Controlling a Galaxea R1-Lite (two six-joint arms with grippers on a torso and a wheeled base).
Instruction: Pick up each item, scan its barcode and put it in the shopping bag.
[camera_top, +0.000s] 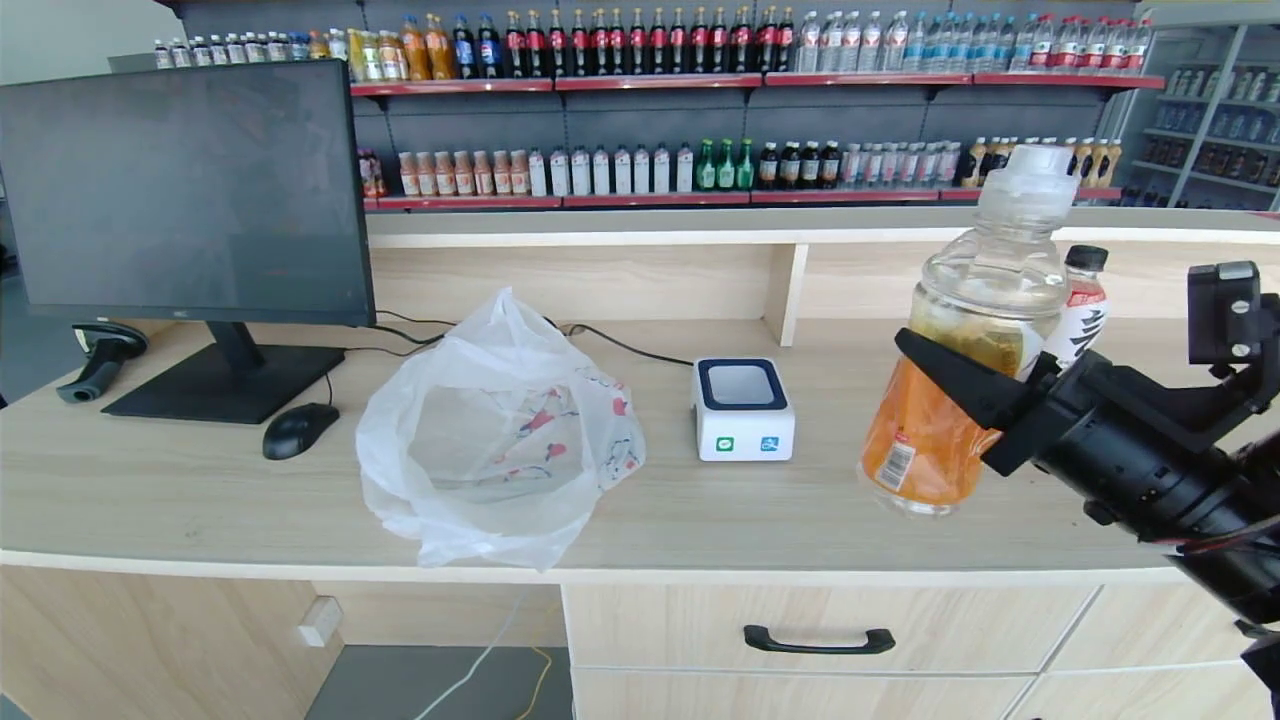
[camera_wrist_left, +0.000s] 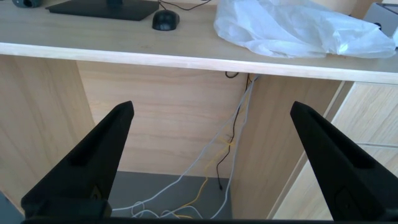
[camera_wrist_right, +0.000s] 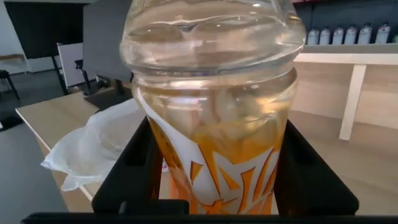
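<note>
A wooden worktop (camera_top: 200, 500) is spread across the frame. A white plastic bag (camera_top: 500, 440) is seen left of centre. At right, an orange drink bottle (camera_top: 930, 440) is clamped in the right gripper's (camera_top: 985, 400) jaws. A white scanner (camera_top: 742, 408) is set between bag and bottle. The left gripper's (camera_wrist_left: 211, 109) jaws are spread wide below the worktop edge.

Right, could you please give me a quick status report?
Right pincer shut on orange bottle, beside scanner. Left pincer open, below counter edge. Nothing between bottle and scanner.
</note>
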